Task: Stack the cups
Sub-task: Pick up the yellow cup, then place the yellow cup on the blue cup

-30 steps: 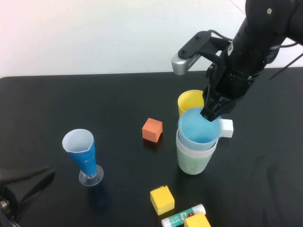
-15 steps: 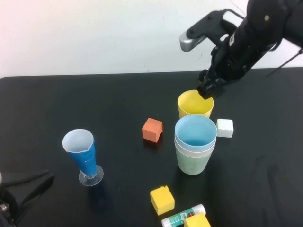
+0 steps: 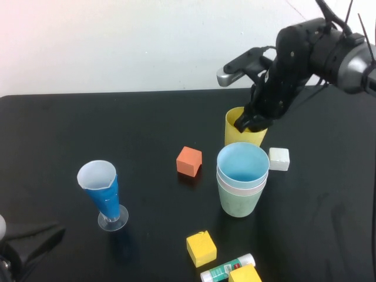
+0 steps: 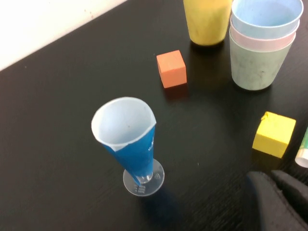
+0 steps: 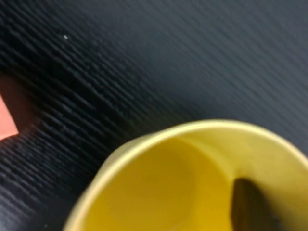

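The light blue cup [image 3: 242,163] sits nested in the pink cup [image 3: 242,187], which sits in the green cup [image 3: 238,202], upright at table centre-right. The yellow cup [image 3: 244,136] stands just behind this stack. My right gripper [image 3: 249,121] is open at the yellow cup's rim, astride its wall. The right wrist view shows one dark finger [image 5: 250,207] inside the yellow cup [image 5: 159,192]. My left gripper [image 3: 29,235] is shut and empty at the near left corner. The left wrist view shows the stack [image 4: 255,67] and the yellow cup [image 4: 208,19].
A tall blue cone glass [image 3: 104,191] on a clear foot stands at the left. An orange cube [image 3: 189,161] lies left of the cups and a white cube [image 3: 279,158] to their right. A yellow cube [image 3: 201,248], a glue stick [image 3: 226,268] and another yellow block [image 3: 245,275] lie near the front.
My right gripper let go of the blue cup on the stack, rose, moved back and came down onto the yellow cup's rim. The yellow cup shifted slightly right.
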Available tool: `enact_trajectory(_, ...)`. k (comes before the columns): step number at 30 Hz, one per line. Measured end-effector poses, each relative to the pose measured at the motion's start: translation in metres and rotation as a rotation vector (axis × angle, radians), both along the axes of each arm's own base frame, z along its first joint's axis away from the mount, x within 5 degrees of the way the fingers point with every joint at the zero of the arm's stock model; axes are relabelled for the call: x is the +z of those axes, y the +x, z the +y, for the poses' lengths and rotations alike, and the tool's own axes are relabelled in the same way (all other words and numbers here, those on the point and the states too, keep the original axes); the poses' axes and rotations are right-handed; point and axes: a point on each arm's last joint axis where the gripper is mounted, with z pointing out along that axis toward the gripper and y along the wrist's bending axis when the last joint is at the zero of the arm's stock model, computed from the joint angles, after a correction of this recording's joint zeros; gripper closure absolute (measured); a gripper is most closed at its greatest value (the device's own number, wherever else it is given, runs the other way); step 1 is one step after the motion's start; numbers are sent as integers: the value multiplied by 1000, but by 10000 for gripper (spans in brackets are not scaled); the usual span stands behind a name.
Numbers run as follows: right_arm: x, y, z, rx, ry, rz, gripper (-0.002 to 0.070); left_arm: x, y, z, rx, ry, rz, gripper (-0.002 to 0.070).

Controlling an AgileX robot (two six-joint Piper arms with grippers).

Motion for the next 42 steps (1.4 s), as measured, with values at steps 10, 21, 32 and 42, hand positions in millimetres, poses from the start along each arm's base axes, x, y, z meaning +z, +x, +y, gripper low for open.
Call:
enact_trajectory(10, 104, -23, -12, 61, -7, -87, 648, -1, -1, -1, -3, -19, 22, 676)
enact_trajectory(21, 156, -112, -9, 257, 115, -49, 648, -1, -2, -3, -9, -45, 40, 676)
enact_trajectory(32, 102, -114, -4, 256, 76, 67, 642, -1, -2, -3, -11, -51, 45, 676)
enact_trajectory(42, 107, -115, -3, 253, 102, 35, 459, -3, -4, -2, -8, -39, 56, 676)
